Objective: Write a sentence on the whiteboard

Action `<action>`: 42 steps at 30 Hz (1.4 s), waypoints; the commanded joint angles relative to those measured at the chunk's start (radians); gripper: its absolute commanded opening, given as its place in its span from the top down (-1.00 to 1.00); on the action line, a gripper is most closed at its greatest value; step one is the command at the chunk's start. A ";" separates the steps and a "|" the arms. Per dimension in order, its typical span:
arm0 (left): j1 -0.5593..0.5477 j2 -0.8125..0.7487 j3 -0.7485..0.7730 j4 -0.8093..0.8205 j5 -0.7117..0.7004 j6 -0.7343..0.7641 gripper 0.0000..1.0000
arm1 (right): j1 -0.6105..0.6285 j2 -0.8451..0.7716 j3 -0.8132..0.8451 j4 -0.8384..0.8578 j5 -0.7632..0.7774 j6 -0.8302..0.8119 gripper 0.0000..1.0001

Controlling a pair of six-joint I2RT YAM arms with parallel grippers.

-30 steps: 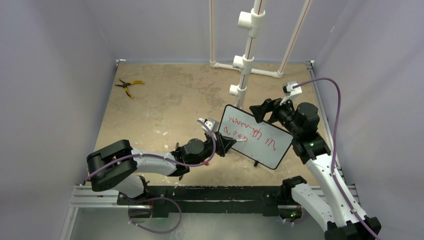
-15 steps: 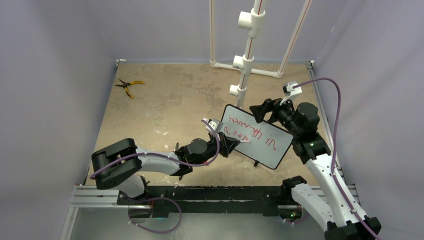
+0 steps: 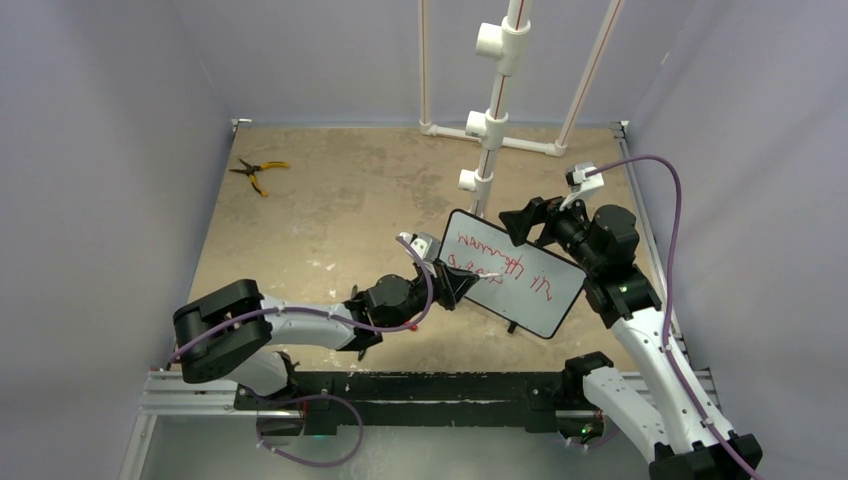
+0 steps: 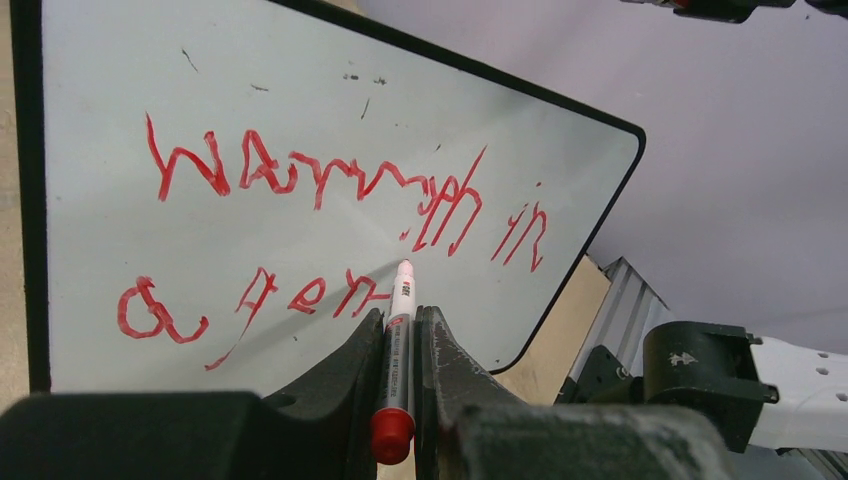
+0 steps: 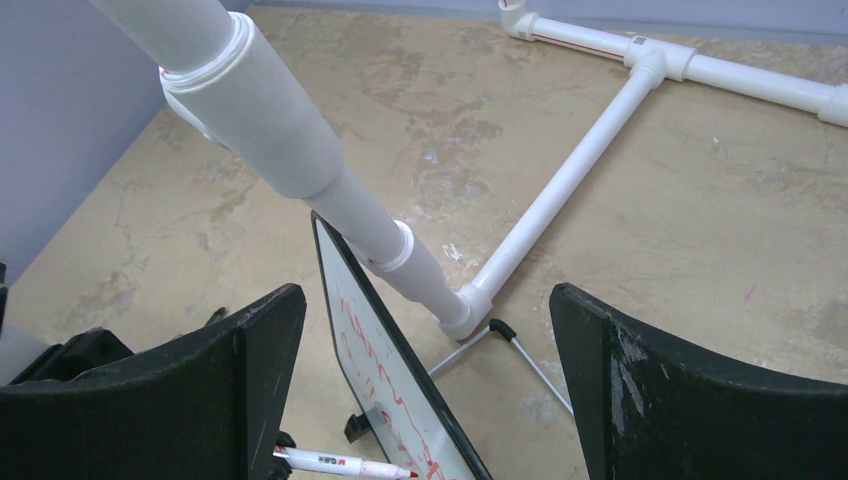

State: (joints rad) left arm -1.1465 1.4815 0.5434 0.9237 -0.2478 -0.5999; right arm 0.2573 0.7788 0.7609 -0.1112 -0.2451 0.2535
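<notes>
The whiteboard [image 3: 540, 300] stands tilted on the table, with its white face [image 4: 300, 100] filling the left wrist view. The sentence [image 4: 330, 185] runs across it in two lines of red scrawl [image 3: 497, 262]. My left gripper [image 4: 400, 318] is shut on a red-capped marker [image 4: 400, 340]. The marker's tip rests on the board just past the end of the lower line. The marker [image 5: 335, 463] also shows at the bottom of the right wrist view. My right gripper [image 5: 425, 300] is open, and the whiteboard's top edge [image 5: 365, 360] lies between its fingers, apart from both.
A white PVC pipe frame [image 3: 492, 100] rises just behind the board, close to my right gripper [image 3: 525, 222]; one of its pipes [image 5: 270, 120] crosses the right wrist view. The board's wire stand [image 5: 520, 350] rests on the table. Yellow-handled pliers [image 3: 258, 172] lie far left.
My left gripper with the marker slid a little to the right along the lower line, then drew back slightly. The board and my right arm have not moved.
</notes>
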 commanded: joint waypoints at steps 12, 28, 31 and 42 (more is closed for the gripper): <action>0.002 0.008 0.017 0.019 -0.024 0.033 1.00 | 0.005 -0.003 0.005 0.020 0.010 -0.013 -0.89; 0.002 0.019 -0.070 0.027 -0.033 -0.002 1.00 | 0.005 -0.003 0.003 0.021 0.010 -0.011 -0.89; 0.001 0.021 -0.077 0.032 -0.033 -0.003 1.00 | 0.005 -0.003 0.003 0.021 0.010 -0.012 -0.89; -0.015 0.057 -0.044 0.081 -0.002 -0.010 1.00 | 0.005 -0.002 0.005 0.019 0.013 -0.013 -0.89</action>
State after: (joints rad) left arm -1.1538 1.5204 0.4747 0.9401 -0.2535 -0.5926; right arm 0.2573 0.7788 0.7609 -0.1116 -0.2451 0.2531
